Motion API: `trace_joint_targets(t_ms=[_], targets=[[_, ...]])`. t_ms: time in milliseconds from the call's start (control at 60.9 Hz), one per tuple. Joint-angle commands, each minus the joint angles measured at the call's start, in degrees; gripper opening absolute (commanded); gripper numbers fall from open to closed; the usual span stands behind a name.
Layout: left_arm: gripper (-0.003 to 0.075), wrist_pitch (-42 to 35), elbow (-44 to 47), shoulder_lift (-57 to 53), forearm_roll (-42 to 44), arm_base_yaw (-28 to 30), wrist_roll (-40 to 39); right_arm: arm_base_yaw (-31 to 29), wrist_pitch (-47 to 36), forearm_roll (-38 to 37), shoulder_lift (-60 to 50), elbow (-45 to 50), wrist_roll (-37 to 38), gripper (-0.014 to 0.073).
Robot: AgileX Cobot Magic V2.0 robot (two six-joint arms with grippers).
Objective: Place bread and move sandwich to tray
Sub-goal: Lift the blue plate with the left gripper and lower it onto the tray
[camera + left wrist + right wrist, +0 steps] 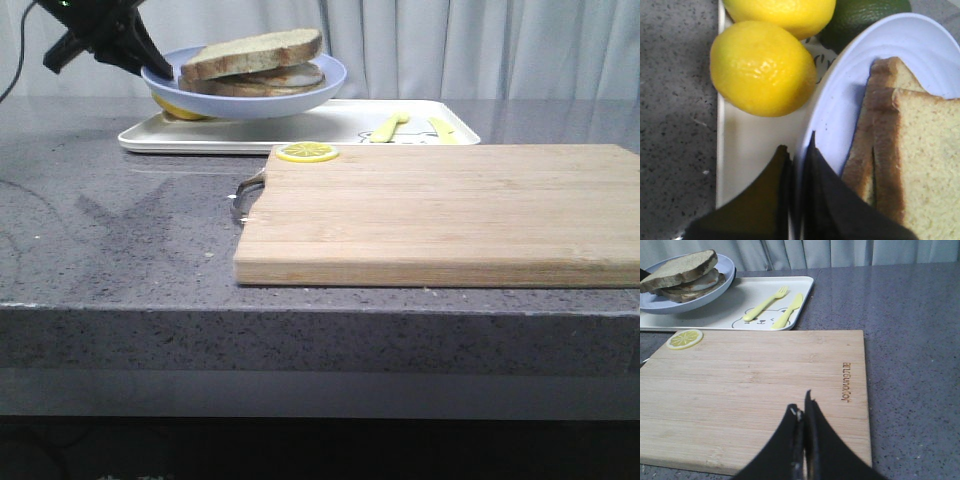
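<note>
Front view: we are holding the sandwich [255, 62] plate tilted above the tray [340, 125], lowering gently advised. Left wrist view: left gripper [799, 155] is pinching the plate's rim beside the lemons [762, 67]; egg hidden. Right wrist view: right gripper [802, 412] is closed, empty, over the wooden board [755, 390].

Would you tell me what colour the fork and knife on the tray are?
Pale yellow, both fork and knife; clearest in the right wrist view.

Matte black left pincer [799, 165] and right pincer [802, 415], tapered wedge-shaped fingers.
</note>
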Motion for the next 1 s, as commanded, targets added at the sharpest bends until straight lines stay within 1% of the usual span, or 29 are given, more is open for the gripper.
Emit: trace_joint_targets(t_ms=[0,328,608,837,919,985], targets=[[-0.002,-1.2,-2.92,-2.81,-5.03,-0.66,-0.81,0.18,-4.73,0.19,0.42,-1.46,-0.34,-0.006],[-0.002,-1.77,-2.92,0.98,-6.09,-2.53,2.49,0.18,-4.56,0.19,0.42,-1.46,-0.34,-0.006],[-0.002,-5.55,-2.92,1.86,-6.92,-3.14,3.42,0.18,-4.56,0.29,0.42,-1.46,-0.34,-0.006],[-0.0018,-7.09,-2.92,1.86,-6.92,-3.78,6.67,0.18,-4.56,0.43,0.42,-1.46,-0.34,-0.006],[0.0005,-7.71,-2.92,1.86,-6.92,-4.01,7.4,0.18,-4.56,0.43,0.42,-1.46,-0.34,-0.006],[0.0062,-8.27,-2.92,1.86,-6.92,-4.14,7.8,0.18,-4.56,0.43,0.42,-1.46,-0.34,-0.006]])
